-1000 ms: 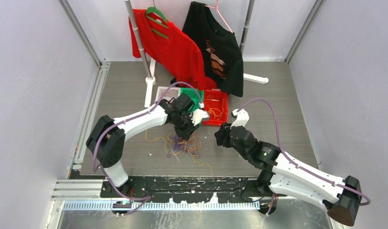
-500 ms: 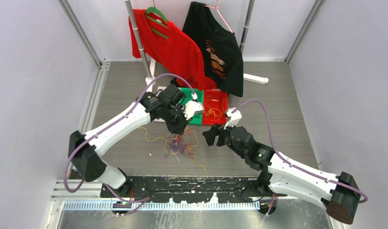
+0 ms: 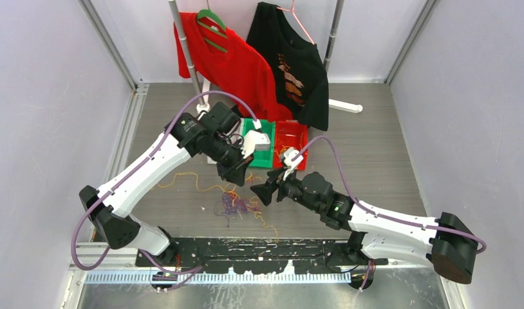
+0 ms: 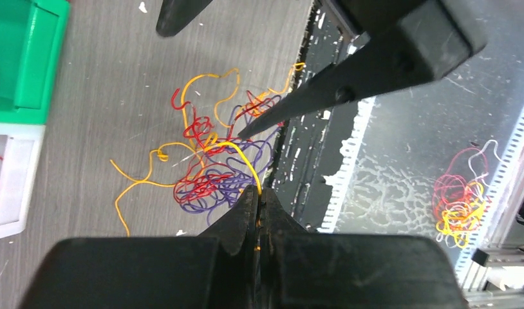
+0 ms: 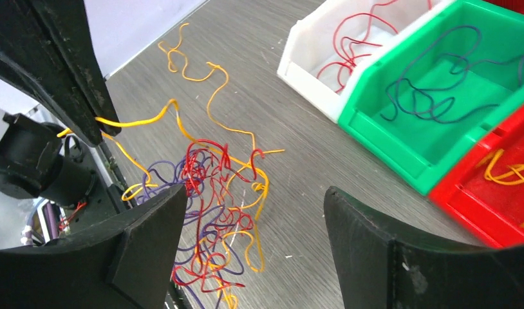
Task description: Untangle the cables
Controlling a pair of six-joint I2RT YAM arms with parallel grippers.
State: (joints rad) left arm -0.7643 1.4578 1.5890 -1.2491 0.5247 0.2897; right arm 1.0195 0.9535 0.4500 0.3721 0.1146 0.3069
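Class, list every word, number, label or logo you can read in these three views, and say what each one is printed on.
None can be read.
The black T-shirt hanging at the back carries an orange and white chest print: too small and blurred to tell whether it holds letters.
The green plastic bin, red plastic bin and white plastic bin: no labels visible.
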